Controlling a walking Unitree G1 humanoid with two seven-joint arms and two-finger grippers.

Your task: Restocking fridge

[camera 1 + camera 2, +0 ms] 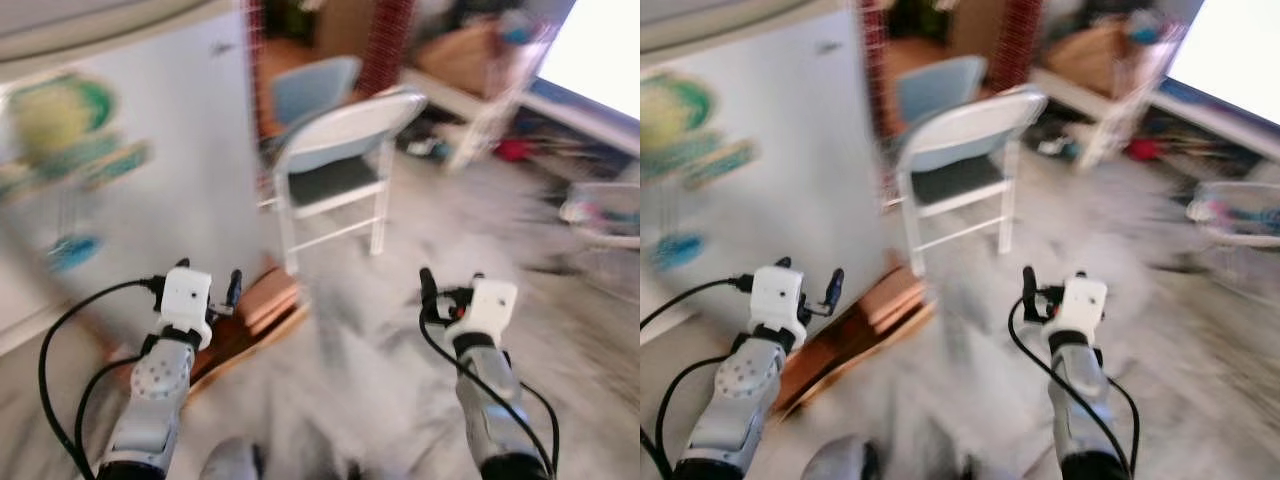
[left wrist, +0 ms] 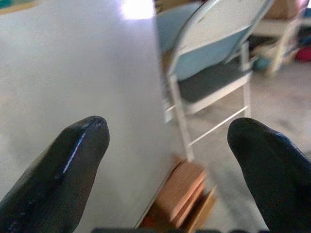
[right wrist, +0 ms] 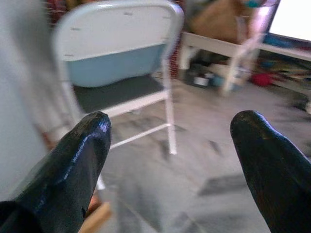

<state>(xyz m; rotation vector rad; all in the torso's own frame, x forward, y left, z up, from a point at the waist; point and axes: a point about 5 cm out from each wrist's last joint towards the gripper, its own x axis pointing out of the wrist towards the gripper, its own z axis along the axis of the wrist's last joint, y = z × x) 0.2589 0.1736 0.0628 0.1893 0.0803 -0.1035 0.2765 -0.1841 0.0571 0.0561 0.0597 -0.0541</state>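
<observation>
Head views look down, blurred; both wrist views face the folding chair (image 3: 121,73) beside the fridge (image 2: 73,73).

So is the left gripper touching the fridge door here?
Apart. The left wrist view shows the open left gripper short of the white fridge door, holding nothing.

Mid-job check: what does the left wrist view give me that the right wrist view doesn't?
Left wrist view: the fridge with its broad white side, and wooden boards stacked at its foot. Right wrist view: the bright screen and more open floor. Both: the white folding chair and the cluttered white table behind it. The left hand and right hand are each open.
</observation>
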